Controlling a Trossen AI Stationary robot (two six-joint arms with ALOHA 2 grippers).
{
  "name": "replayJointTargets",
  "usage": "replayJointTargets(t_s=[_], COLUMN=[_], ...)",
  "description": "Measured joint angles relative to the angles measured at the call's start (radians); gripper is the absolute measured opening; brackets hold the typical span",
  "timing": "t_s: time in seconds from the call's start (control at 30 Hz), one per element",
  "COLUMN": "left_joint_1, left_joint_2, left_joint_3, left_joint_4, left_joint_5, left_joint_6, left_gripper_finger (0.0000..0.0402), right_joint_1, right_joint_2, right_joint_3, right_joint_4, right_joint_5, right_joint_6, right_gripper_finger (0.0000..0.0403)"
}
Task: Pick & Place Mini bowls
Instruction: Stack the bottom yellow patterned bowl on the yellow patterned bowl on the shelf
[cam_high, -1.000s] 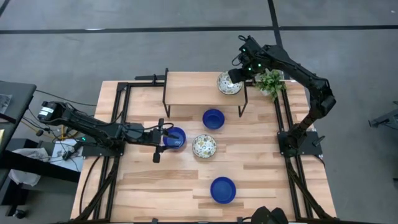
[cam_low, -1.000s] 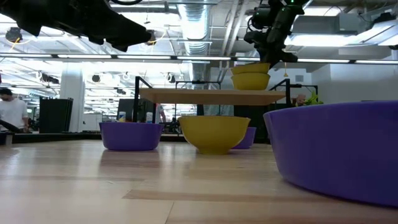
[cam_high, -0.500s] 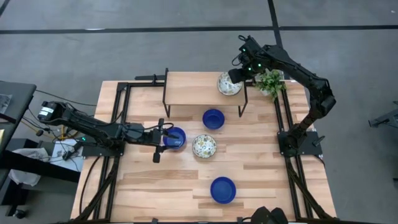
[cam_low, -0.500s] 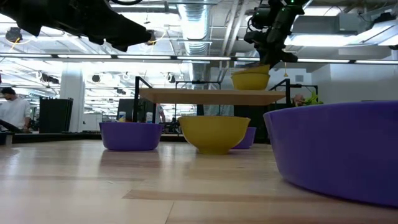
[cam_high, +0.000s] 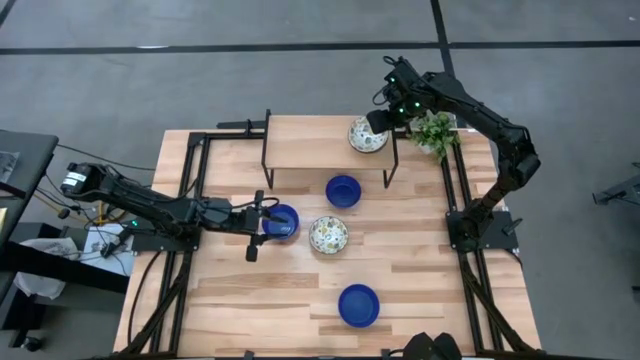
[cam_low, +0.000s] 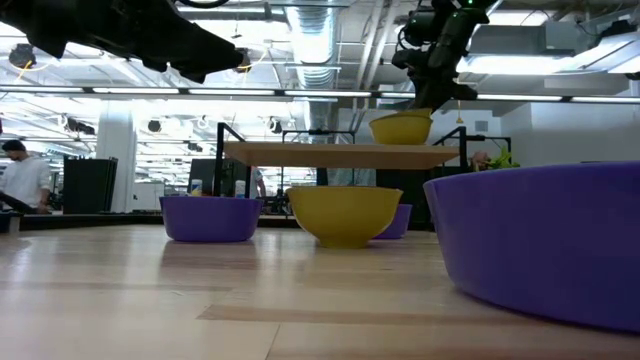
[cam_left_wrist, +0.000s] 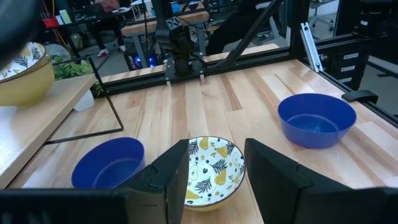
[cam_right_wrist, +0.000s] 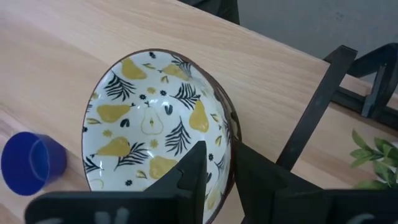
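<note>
A patterned mini bowl (cam_high: 367, 136) (cam_right_wrist: 149, 130) sits on the right end of the raised wooden shelf (cam_high: 310, 145) (cam_low: 330, 153). My right gripper (cam_high: 378, 124) (cam_right_wrist: 219, 155) slants down over the bowl's right rim, with one finger inside the rim and one outside. On the table rest a blue bowl (cam_high: 343, 190), a second patterned bowl (cam_high: 328, 234) and another blue bowl (cam_high: 359, 305). My left gripper (cam_high: 272, 221) (cam_left_wrist: 216, 149) hovers open and level above a further blue bowl (cam_high: 285, 222) at the left. My right gripper straddles the patterned bowl's rim (cam_right_wrist: 229, 134) on the side toward the table's right edge, coming from above at a slant. A small gap shows beside the fingers, and I cannot tell whether they touch the rim. The bowl sits tilted in another bowl on the shelf.
A small green potted plant (cam_high: 433, 132) stands right of the shelf, close to my right arm. The shelf's black metal legs (cam_high: 392, 165) stand beside the bowl. Bare wood lies along the table's near left part (cam_high: 250, 300).
The patterned bowl under my right gripper has sunk a little in the low view and now sits tilted in another bowl on the shelf. Both arms have kept their places.
</note>
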Motion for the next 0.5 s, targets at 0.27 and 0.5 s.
replayJointTargets(t_s=[0.27, 0.5], left_joint_1=[0.0, 0.0], left_joint_2=[0.0, 0.0], left_joint_3=[0.0, 0.0], left_joint_4=[0.0, 0.0], left_joint_5=[0.0, 0.0], left_joint_6=[0.0, 0.0], left_gripper_finger=[0.0154, 0.0154], right_joint_1=[0.0, 0.0], right_joint_2=[0.0, 0.0], right_joint_3=[0.0, 0.0], right_joint_4=[0.0, -0.006], right_joint_5=[0.0, 0.0], right_joint_6=[-0.003, -0.004], right_gripper_finger=[0.0068, 0.0068])
